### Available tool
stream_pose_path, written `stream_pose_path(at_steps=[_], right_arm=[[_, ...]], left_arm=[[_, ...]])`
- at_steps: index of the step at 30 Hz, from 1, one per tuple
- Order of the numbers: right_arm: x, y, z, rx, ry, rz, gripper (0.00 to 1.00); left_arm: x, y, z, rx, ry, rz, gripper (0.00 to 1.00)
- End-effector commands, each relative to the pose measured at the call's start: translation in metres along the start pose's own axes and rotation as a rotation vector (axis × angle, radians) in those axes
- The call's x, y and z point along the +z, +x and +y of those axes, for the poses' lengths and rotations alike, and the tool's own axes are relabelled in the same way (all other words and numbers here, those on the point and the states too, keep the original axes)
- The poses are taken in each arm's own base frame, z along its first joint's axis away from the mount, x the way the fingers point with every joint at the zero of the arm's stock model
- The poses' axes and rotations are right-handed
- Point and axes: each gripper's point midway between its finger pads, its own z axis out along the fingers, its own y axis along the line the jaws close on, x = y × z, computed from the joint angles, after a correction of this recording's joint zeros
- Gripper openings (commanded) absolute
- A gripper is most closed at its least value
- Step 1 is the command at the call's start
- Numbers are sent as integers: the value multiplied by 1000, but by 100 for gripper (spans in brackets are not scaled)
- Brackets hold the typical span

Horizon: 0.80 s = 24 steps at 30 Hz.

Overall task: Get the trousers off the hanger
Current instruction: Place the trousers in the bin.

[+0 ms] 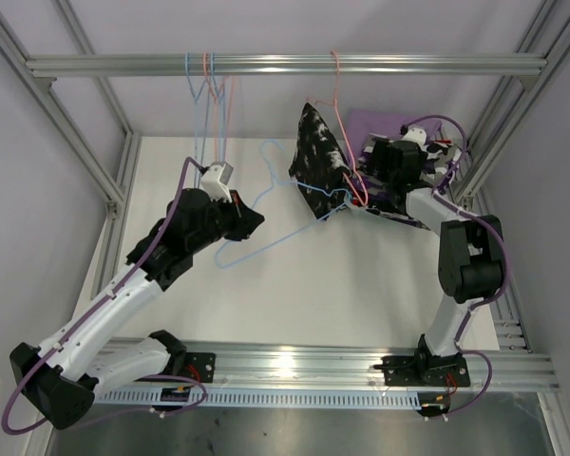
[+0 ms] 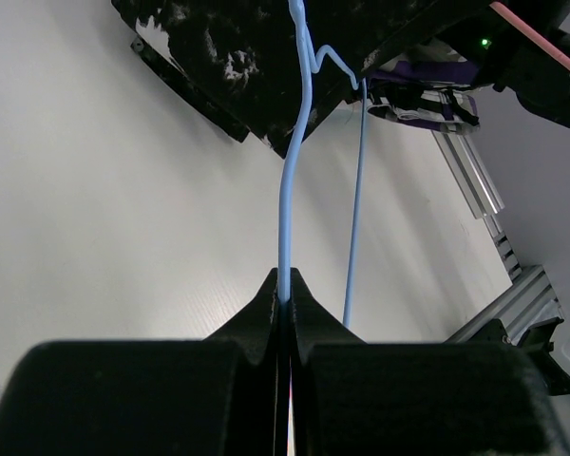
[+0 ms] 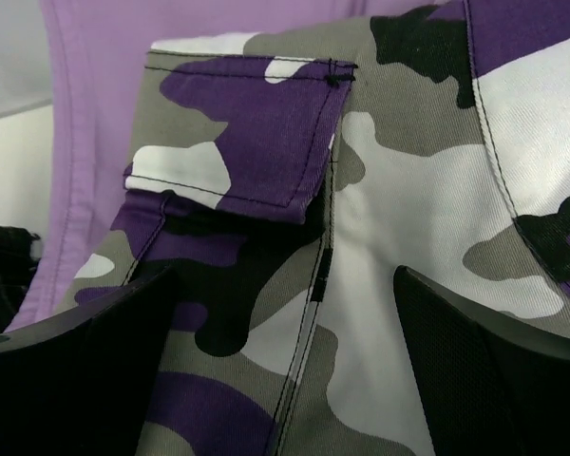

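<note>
three trousers show. the black trousers with white blotches [image 1: 318, 161] make a long triangle in the top view: the narrow tip points far, the wide end lies near, and the long axis runs near to far with a slight lean. they sit right of centre over the white table [image 1: 294, 304], draped at the right end of the blue hanger [image 1: 266, 242], a thin wire lying slantwise from near-left to far-right. the lilac trousers [image 1: 389, 123] lie flat at the far right. the print trousers [image 3: 399, 209], purple, white, grey and black with a stitched pocket flap, lie just beside them, partly over them.

one pink hanger [image 1: 347, 142] drops from the rail [image 1: 285, 65] beside the black trousers; at least two more hangers [image 1: 209, 85], blue and pink, hang further left.

the left gripper [image 1: 247, 223] is clamped tight on the blue hanger's wire [image 2: 290, 190], its fingers [image 2: 261, 309] pressed together. the right gripper [image 3: 285, 370] is spread wide over the print trousers, holding nothing.
</note>
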Motion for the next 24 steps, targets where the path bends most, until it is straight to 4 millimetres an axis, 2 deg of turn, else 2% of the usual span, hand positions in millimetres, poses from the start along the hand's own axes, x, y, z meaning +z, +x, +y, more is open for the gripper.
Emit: stream_pose_path(at_steps=[1, 7, 11, 12, 14, 15, 17, 18, 24], right_arm=[[-2, 31, -7, 32, 19, 91, 99], [-26, -5, -2, 33, 2, 38, 99], [-59, -28, -4, 72, -12, -4, 99], [-64, -17, -7, 76, -11, 17, 99], [-77, -19, -5, 100, -34, 10, 100], [-79, -5, -10, 101, -24, 33, 99], [-84, -2, -11, 116, -32, 16, 99], [-85, 10, -16, 115, -25, 31, 99], [-74, 38, -20, 96, -11, 99, 99]], left_arm=[[-11, -35, -20, 20, 63, -100, 0], [-13, -33, -23, 29, 84, -95, 0], [-16, -36, -21, 47, 67, -108, 0], [-16, -37, -21, 56, 60, -113, 0], [-17, -38, -23, 66, 62, -115, 0], [-16, -37, -22, 73, 56, -115, 0], [-18, -36, -26, 88, 57, -109, 0], [-17, -36, -23, 100, 38, -109, 1], [-16, -32, -23, 121, 0, -89, 0]])
